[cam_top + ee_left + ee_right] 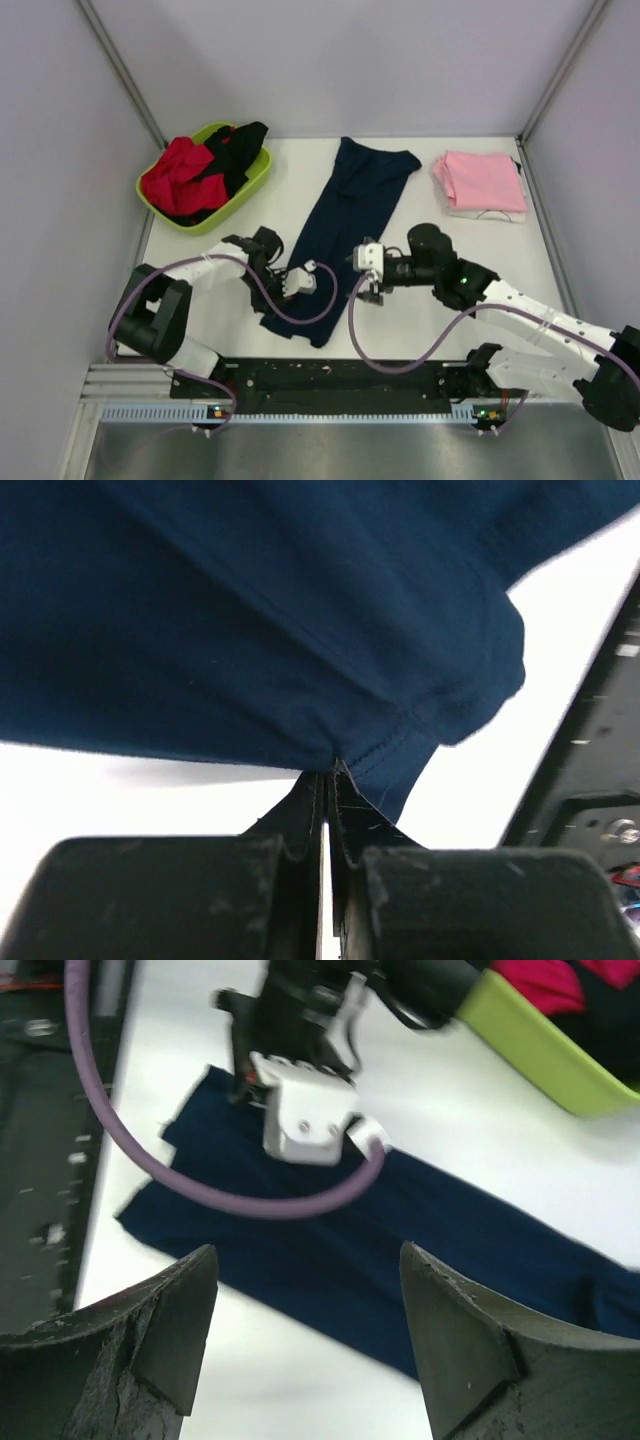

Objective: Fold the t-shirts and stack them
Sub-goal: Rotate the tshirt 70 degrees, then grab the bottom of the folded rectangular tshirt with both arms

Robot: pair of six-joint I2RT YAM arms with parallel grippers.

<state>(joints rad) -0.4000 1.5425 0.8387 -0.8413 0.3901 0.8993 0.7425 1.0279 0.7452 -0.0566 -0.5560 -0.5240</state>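
left gripper (328, 778): closed, pinching the near hem of navy shirt (250, 630) | right gripper (308, 1260): wide open, empty, near same shirt | navy shirt: long strip mid-table (430, 320) | handling: likely soft, light, limp; take at hem corners | count: at least five shirts: one navy, one pink (482, 180) folded far right on a folded white one, one red (178, 178) and one black (238, 145) in basin (257, 178)
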